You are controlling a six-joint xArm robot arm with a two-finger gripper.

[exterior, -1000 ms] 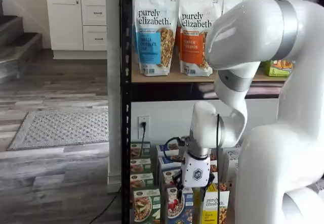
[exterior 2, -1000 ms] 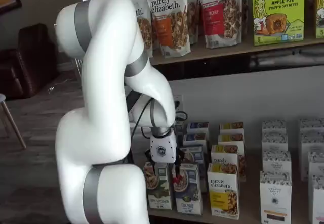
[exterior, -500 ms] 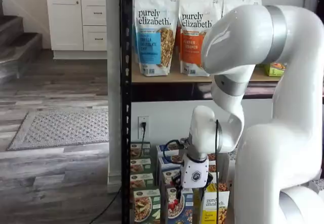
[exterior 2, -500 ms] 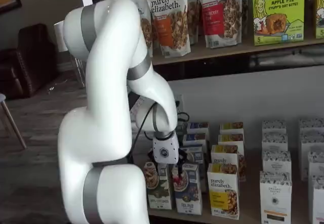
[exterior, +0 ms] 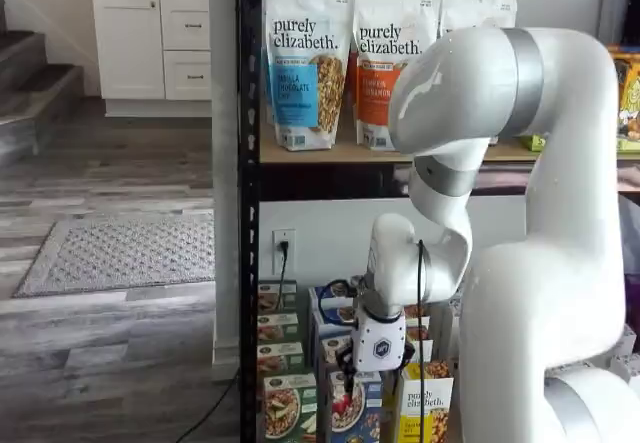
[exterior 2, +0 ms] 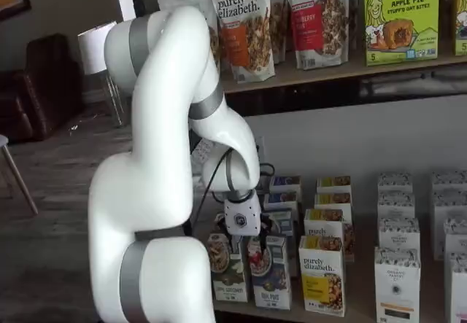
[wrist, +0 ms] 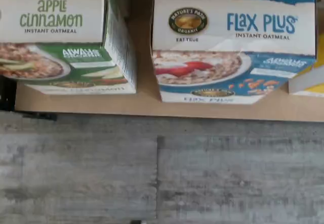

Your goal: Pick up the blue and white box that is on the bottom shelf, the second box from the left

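A white robot arm [exterior: 520, 213] reaches down to the bottom shelf [wrist: 147, 102] of a black-framed rack, its claw [exterior 2: 248, 241] poised over the front row of cartons. In the shelf view the claw's white body hangs just above the blue and white box [exterior 2: 271, 272], its black fingers [exterior 2: 257, 240] dipping at the carton's top edge; whether they have closed on the carton or stand apart cannot be told from either shelf view. The blue and white box [wrist: 234, 42], a Nature's Path "Flax Plus" instant oatmeal carton picturing a bowl with red berries, stands upright at the front edge of the tan shelf board. Just beside it, with a narrow gap between, stands a green "Apple Cinnamon" instant oatmeal carton [wrist: 61, 37]. On its other side stands a yellow-and-white "purely elizabeth" carton [exterior 2: 322, 285], only a sliver of which shows in the wrist view. More cartons line up in rows behind them. On the tier above stand "purely elizabeth" granola pouches [exterior: 305, 63] and a green "Bobo's" apple pie box [exterior 2: 400, 17]. Grey plank flooring [wrist: 162, 173] lies below the shelf's edge.
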